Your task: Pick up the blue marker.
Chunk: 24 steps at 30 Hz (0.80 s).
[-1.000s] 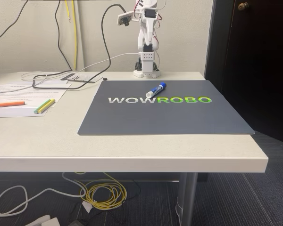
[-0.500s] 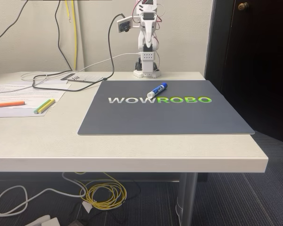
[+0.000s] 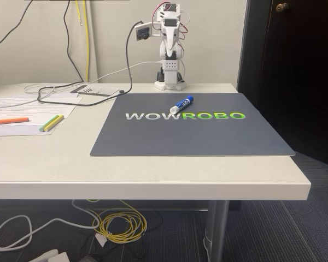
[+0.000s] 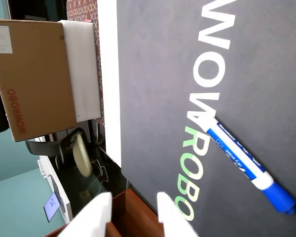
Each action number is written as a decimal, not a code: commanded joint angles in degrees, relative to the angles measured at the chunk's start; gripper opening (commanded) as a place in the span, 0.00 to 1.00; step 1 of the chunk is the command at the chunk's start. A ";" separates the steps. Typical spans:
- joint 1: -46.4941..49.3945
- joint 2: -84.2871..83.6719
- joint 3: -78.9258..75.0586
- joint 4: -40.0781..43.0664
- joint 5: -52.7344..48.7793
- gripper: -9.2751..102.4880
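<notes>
My gripper (image 4: 133, 215) hangs high with its two white fingers apart, holding nothing. The blue marker (image 4: 246, 163) lies on the mat (image 4: 153, 74), off to its right in the wrist view. I should centre over the barrel and descend straight.

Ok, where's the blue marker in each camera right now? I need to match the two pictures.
Fixed view: the blue marker lies on the dark mat, right of centre near its far edge, just above the lettering.
Wrist view: the marker lies diagonally at lower right, cap toward the bottom right corner.
Shared landmark: the WOWROBO lettering; in both, the marker's white end lies where the white letters turn green.
</notes>
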 commanded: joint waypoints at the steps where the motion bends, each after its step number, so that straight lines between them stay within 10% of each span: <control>1: -0.79 2.46 1.14 -1.32 -0.62 0.19; 24: -1.58 3.96 3.43 -2.02 6.06 0.19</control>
